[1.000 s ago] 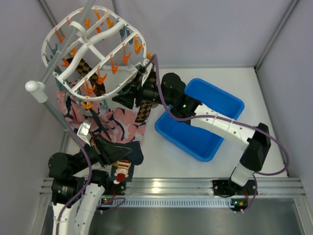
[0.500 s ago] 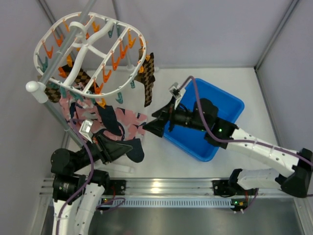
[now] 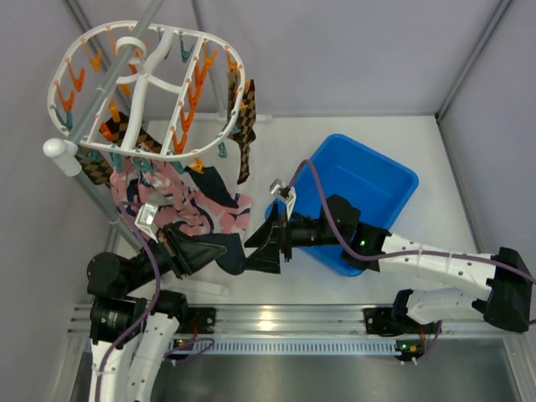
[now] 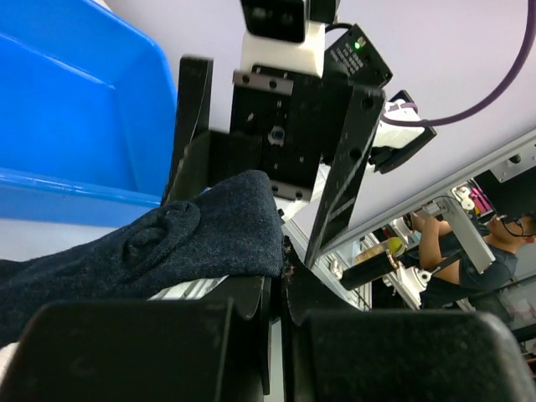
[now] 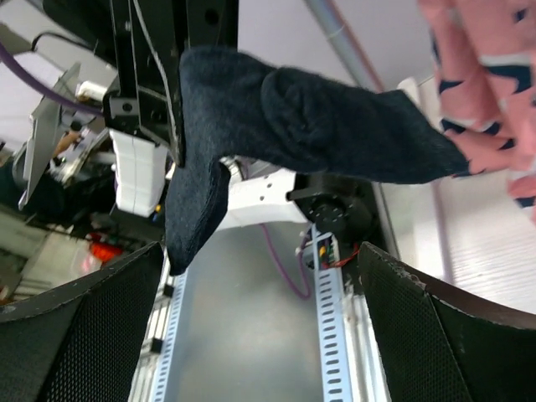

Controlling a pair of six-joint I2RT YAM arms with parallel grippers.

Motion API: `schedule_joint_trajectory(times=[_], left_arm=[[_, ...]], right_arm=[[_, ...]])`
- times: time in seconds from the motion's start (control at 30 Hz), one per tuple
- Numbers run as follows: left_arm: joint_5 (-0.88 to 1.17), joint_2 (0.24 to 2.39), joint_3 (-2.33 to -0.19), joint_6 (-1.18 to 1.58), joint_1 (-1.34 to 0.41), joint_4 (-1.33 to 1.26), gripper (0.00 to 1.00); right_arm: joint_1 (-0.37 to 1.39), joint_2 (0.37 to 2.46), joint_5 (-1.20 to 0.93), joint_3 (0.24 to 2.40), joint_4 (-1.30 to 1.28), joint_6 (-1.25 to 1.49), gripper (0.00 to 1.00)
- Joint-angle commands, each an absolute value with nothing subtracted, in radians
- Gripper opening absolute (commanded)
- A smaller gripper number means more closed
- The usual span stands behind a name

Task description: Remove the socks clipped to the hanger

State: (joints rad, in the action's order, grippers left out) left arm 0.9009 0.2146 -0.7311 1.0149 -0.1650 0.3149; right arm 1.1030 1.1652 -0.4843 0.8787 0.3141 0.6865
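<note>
Pinching a dark navy sock in fully closed jaws, the left end effector hovers at 7 o'clock, with the white hanger at 10 o'clock; at the sock's 3 o'clock, the right end effector gapes wide, empty.

- Table: white, flat surface, closed in by pale panels at the back and sides.
- Blue bin: rectangular, sits directly on the table, right of centre, set at an angle.
- Metal rail: runs along the table's near edge.
</note>
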Motion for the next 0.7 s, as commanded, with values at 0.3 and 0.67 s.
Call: schedule_joint_trajectory(times=[0.3, 0.67], left_arm=[[0.91, 0.216, -0.733, 1.015, -0.161, 0.275, 0.0], [0.916, 0.209, -0.747, 1.012, -0.161, 0.278, 0.63]], right_arm=[[1.198, 1.216, -0.494, 0.94, 0.529, 0.753, 0.75], [1.215, 1.209, -0.333, 0.986, 0.29, 0.651, 0.0]])
